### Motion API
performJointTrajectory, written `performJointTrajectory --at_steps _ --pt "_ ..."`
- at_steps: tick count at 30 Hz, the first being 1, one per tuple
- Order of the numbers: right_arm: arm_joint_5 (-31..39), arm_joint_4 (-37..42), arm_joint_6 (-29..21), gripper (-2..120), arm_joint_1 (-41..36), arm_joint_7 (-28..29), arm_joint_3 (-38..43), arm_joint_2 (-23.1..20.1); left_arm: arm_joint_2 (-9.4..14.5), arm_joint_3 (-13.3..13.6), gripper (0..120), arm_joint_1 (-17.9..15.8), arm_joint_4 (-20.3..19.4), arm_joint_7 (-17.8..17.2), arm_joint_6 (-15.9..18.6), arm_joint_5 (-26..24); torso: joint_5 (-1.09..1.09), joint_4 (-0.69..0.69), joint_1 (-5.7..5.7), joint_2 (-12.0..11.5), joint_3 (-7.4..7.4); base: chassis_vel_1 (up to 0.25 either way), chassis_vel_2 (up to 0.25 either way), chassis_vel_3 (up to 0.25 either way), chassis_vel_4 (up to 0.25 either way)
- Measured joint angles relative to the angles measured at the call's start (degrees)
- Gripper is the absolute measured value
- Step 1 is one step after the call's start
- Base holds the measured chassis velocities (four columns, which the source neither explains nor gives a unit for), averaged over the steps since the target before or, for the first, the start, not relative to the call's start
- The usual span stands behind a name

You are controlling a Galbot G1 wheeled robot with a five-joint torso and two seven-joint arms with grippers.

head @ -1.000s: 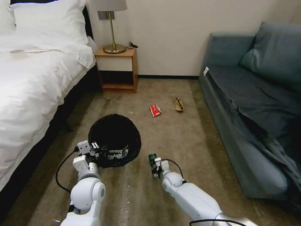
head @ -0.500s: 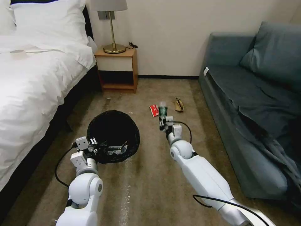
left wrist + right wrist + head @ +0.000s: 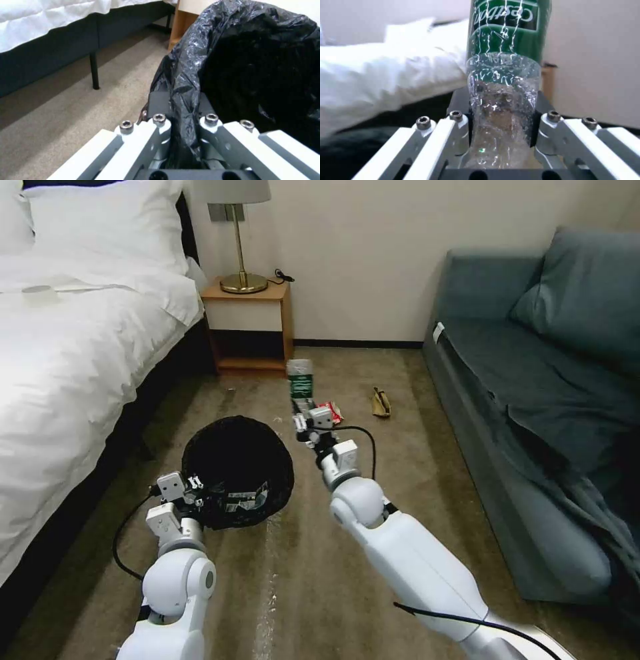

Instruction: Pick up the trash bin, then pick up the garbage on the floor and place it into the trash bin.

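The trash bin, lined with a crinkled black bag, hangs tilted just above the carpet. My left gripper is shut on its near rim, and in the left wrist view the gripper pinches the bag folded over that rim. My right gripper is shut on the neck end of a clear bottle with a green label, held roughly level just right of the bin. In the right wrist view the bottle is between the fingers. A red packet and a brown paper wrapper lie on the floor beyond.
A white bed runs along the left. A wooden nightstand with a brass lamp stands at the back wall. A grey-blue sofa lines the right side. Open carpet lies between them.
My right gripper has lifted the bottle off the floor and carried it forward and left, up beside the bin. The left gripper and bin shifted slightly.
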Motion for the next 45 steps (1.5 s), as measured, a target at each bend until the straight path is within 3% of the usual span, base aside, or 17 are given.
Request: performJointTrajectory --at_steps 25,28,35,38,45 --pt "-5.75 -2.95 5.09 25 -4.78 -4.48 -11.21 0.15 -0.57 2.19 5 -0.49 -0.44 -1.05 1.3 -2.85 0.01 -0.01 0.0 0.0 0.0 0.0 0.0 0.0 0.0" --pt "-6.66 -3.44 5.64 41 -6.37 -5.7 -11.0 -0.14 -0.36 2.06 5 -0.08 -1.01 -1.08 1.39 -2.98 0.01 -0.01 0.0 0.0 0.0 0.0 0.0 0.0 0.0" --pt "-6.75 -3.51 5.6 61 -5.84 -6.43 -10.72 -0.12 -0.35 1.88 5 0.08 -1.51 -1.15 1.52 -2.99 0.01 -0.01 0.0 0.0 0.0 0.0 0.0 0.0 0.0" --pt "-6.76 -3.49 5.43 77 -5.79 -6.64 -10.64 -0.06 -0.34 1.76 5 0.15 -1.64 -1.19 1.56 -2.99 0.0 -0.01 0.0 0.0 0.0 0.0 0.0 0.0 0.0" --pt "-6.91 -2.82 5.37 93 -5.94 -6.78 -9.3 -0.06 -0.39 1.63 5 0.06 -1.65 -1.23 1.57 -2.89 0.01 -0.01 0.0 0.0 0.0 0.0 0.0 0.0 0.0"
